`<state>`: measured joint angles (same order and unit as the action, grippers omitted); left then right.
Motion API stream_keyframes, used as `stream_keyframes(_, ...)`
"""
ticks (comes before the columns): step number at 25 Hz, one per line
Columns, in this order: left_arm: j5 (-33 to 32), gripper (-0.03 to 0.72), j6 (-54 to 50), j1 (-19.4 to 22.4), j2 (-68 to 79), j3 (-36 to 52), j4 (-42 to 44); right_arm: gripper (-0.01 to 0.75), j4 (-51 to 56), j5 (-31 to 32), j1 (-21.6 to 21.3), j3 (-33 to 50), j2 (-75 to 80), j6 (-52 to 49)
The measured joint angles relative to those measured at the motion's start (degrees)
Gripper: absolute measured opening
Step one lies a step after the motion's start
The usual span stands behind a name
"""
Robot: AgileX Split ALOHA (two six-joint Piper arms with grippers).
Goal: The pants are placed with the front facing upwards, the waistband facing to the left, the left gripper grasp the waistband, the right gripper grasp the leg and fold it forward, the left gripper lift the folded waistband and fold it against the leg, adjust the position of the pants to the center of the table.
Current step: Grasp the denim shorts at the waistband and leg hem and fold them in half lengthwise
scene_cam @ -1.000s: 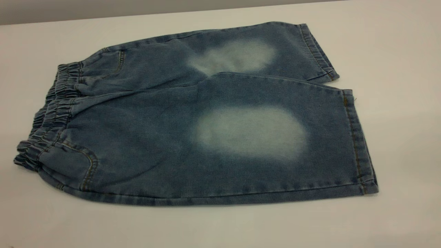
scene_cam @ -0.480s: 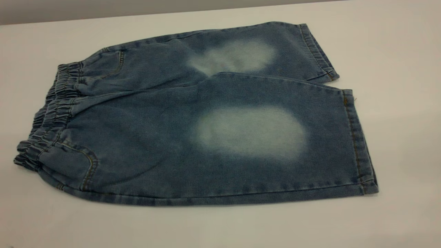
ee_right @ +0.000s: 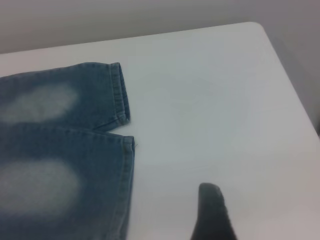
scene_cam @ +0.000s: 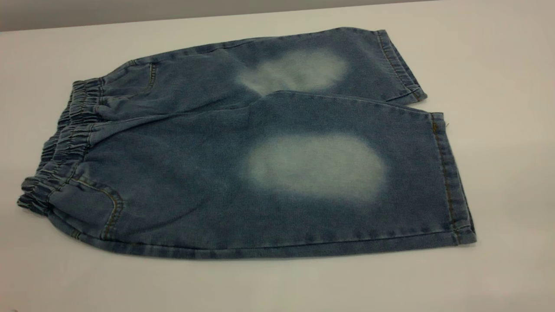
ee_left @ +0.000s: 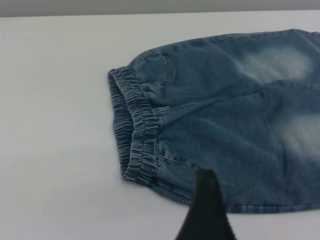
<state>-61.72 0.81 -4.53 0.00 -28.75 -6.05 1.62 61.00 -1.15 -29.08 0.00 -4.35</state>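
Pants (scene_cam: 243, 147) are lying flat on the table (scene_cam: 498, 65), unmoved since the earlier frame; waistband (scene_cam: 60, 143) is sitting at frame left. Left gripper (ee_left: 206, 210) is hovering on the near side of the pants and right gripper (ee_right: 212, 212) over bare table; whether either claw is open cannot be told.

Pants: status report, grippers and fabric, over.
Left gripper on the near side of the pants, no grasp. Right gripper over bare table, off the leg. Pants flat, unfolded. Nothing in the way.

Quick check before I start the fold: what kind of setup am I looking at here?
Likely a bare lab or test bench for cloth folding, not a home. A plain white table holds only blue denim pants laid flat, a blank wall stands behind, and a black gripper finger shows in each wrist view.
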Motion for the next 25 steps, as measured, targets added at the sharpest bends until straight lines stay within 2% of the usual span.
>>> stream_keyframes(4, 0.25, 0.487, -0.81, -0.05, 0.57, -0.58, 0.64, 0.402, 2.0, -0.31, 0.0, -0.38, 0.0, 2.27)
stream_keyframes(8, 4.06, 0.487, -0.81, -0.13, 4.95, -3.43, 5.29, 0.402, 6.36, -0.63, 0.0, -2.31, 3.49, 7.7)
stream_keyframes(14, 5.6, 0.487, -2.28, -0.13, 16.78, -11.46, 16.06, 0.402, 10.28, -6.02, 0.0, -5.8, 15.11, 11.24)
stream_keyframes(18, 5.95, 0.475, -3.86, -0.13, 25.26, -12.42, 22.26, 0.402, 14.7, -9.79, 0.0, -5.75, 22.63, 15.27)
stream_keyframes(22, 7.37, 0.46, -3.02, -0.13, 33.44, -12.42, 22.03, 0.402, 20.02, -12.77, 0.0, -5.75, 29.08, 21.69)
stream_keyframes(25, 8.4, 0.456, -2.78, -0.18, 39.68, -12.31, 17.07, 0.402, 23.58, -15.77, 0.0, -5.69, 34.02, 24.11)
